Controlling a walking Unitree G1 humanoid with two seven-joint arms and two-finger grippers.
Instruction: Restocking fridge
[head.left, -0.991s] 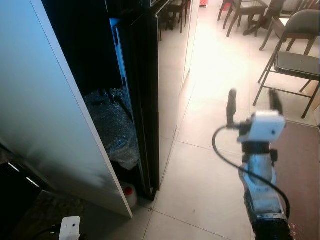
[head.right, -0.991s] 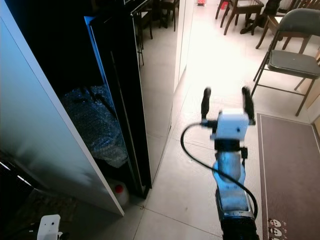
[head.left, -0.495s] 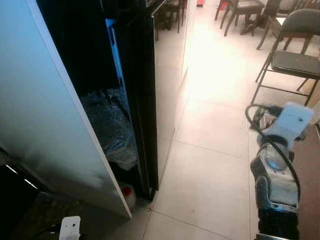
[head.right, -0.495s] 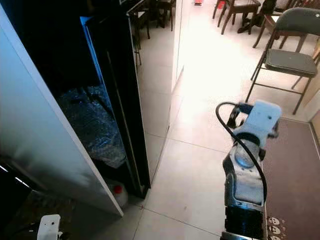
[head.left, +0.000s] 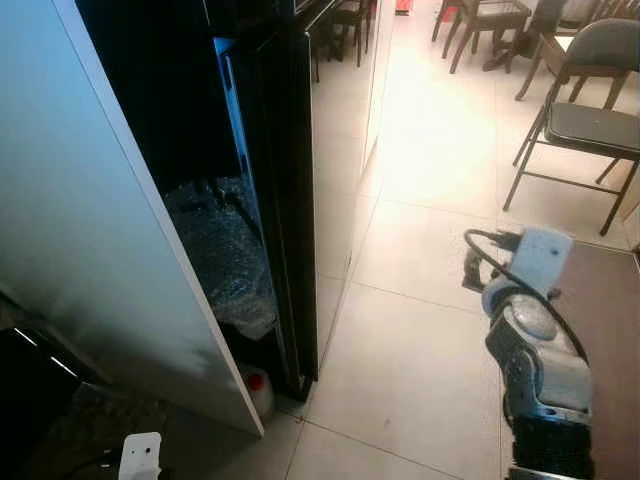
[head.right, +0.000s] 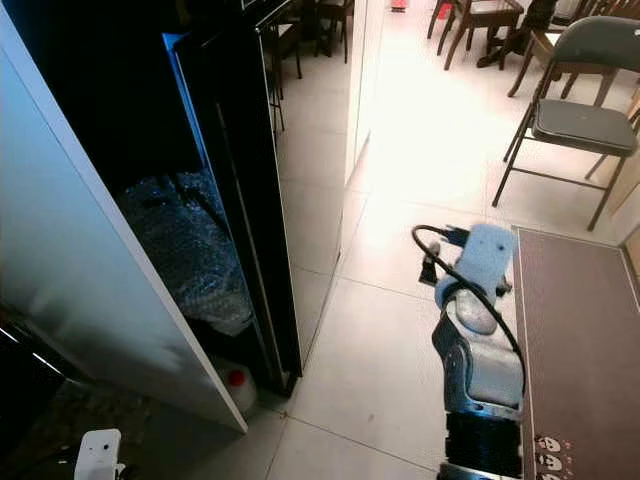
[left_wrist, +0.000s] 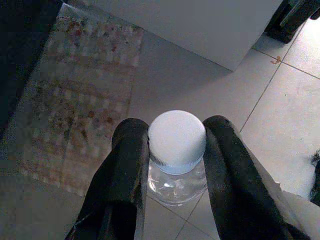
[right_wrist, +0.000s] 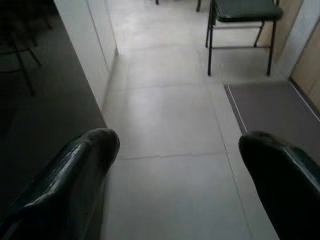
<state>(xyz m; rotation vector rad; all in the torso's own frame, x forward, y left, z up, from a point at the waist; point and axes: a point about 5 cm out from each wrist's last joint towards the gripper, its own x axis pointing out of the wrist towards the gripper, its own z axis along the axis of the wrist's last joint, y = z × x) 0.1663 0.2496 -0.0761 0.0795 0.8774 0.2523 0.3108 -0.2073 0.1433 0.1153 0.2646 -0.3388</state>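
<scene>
My left gripper (left_wrist: 176, 134) is shut on a clear bottle (left_wrist: 175, 181) with a white cap, held low above the floor by the foot of the white fridge door (head.left: 90, 240). The fridge (head.left: 285, 170) stands open on my left. Its inside is dark, with crumpled bubble wrap (head.left: 225, 250) at the bottom. My right arm (head.left: 535, 345) reaches forward at the lower right over pale floor tiles. My right gripper (right_wrist: 180, 145) is open, its fingers wide apart with nothing between them.
A small bottle with a red cap (head.left: 256, 386) stands on the floor at the fridge's base. A grey folding chair (head.left: 590, 110) and a brown mat (head.left: 612, 330) are on the right, dining chairs (head.left: 480, 20) farther back. A patterned rug (left_wrist: 75, 100) lies under my left gripper.
My right arm has dropped: its fingers pointed up a second ago, then the wrist tipped forward and down, and it has now shifted a little to the left. The left arm keeps hold of the bottle.
</scene>
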